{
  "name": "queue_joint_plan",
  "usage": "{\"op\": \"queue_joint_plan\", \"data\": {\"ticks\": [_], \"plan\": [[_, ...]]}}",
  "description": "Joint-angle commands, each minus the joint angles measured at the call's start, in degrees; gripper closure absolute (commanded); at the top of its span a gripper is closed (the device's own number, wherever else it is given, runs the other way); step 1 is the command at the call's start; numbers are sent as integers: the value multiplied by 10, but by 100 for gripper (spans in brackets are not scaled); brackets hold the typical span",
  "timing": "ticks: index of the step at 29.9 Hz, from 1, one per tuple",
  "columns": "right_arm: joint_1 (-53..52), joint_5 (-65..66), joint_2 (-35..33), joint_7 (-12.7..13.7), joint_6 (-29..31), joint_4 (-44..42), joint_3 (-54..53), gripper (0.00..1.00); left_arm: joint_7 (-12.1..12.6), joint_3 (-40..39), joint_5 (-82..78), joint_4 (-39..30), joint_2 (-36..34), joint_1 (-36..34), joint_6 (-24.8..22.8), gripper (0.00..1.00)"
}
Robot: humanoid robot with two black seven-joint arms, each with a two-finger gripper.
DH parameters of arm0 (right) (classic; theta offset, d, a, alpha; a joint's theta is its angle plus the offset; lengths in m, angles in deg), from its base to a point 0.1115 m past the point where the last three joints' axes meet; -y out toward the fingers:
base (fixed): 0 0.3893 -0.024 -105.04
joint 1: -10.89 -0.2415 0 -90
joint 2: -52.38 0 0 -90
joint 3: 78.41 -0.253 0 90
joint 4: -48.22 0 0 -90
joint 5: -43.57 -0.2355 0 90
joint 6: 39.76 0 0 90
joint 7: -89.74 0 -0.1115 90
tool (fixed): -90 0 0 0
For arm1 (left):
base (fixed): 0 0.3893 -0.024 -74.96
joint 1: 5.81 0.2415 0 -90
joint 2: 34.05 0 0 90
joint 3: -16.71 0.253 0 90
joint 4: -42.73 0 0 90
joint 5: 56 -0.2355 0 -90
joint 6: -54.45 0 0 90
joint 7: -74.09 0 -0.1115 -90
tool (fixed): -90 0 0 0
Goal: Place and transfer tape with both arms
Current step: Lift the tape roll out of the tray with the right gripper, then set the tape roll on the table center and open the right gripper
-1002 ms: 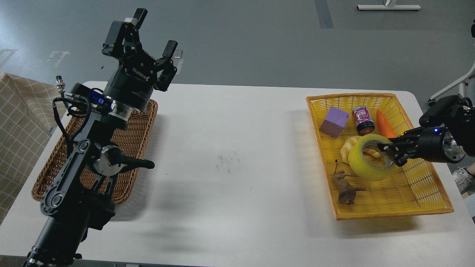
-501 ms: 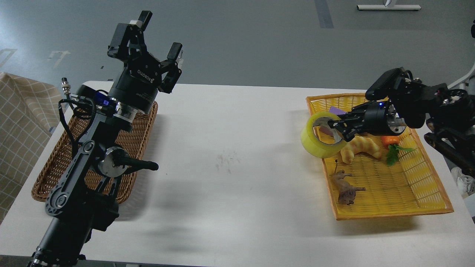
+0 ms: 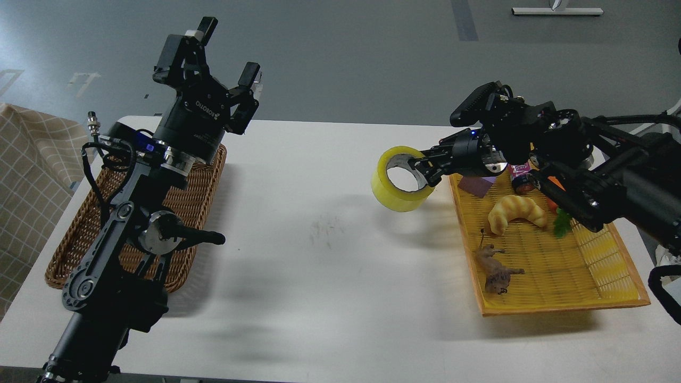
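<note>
Right gripper (image 3: 425, 169): fingers pinched on the wall of the tape roll, one finger inside the ring and one outside, at the roll's 3 o'clock edge.
Tape (image 3: 400, 179): wide translucent yellow roll with a pale inner core, held in the air above the white table, just off the yellow basket's 9 o'clock rim; its shadow falls on the tabletop below it.
Right arm (image 3: 580, 175): reaches in from 3 o'clock, passing over the far end of the yellow basket.
Left gripper (image 3: 222, 58): fingers spread apart and holding nothing, pointing up toward 12 o'clock, raised above the far end of the wicker basket.
Left arm (image 3: 127, 223): rises from the 7 o'clock corner, standing over the wicker basket.
Yellow basket (image 3: 612, 290): at the table's 3 o'clock side; inside lie a croissant (image 3: 516, 211), a brown animal figure (image 3: 495, 270), a purple block (image 3: 475, 185) and a can (image 3: 521, 178), the last two partly hidden by the arm.
Wicker basket (image 3: 186, 213): brown, at the table's 9 o'clock side, well apart from the tape.
Table (image 3: 330, 276): white, with a faint scuff mark near its middle.
</note>
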Motion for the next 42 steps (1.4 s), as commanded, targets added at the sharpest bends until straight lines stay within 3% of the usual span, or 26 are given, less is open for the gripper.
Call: {"op": "queue_joint_plan", "data": {"ticks": [1,8,32,38,42], "plan": [[1,0,49,0,-4,-26,12,100,0,0,1,0,-3,0,-1,1],[3,0,96,0,-5,-27,28,100,0,-1,1,0,-3,-2,-1,1],[33,0,96,0,-13,-22,47,100,-1,-9,2,-1,-15,4,-4,1],[36,0,95,0,-38,-21,46,88,-1,-9,1,-6,-16,8,-3,1],[36,0,98,0,-42,-20,43,89,-4,-12,1,-13,-23,14,-8,1]]}}
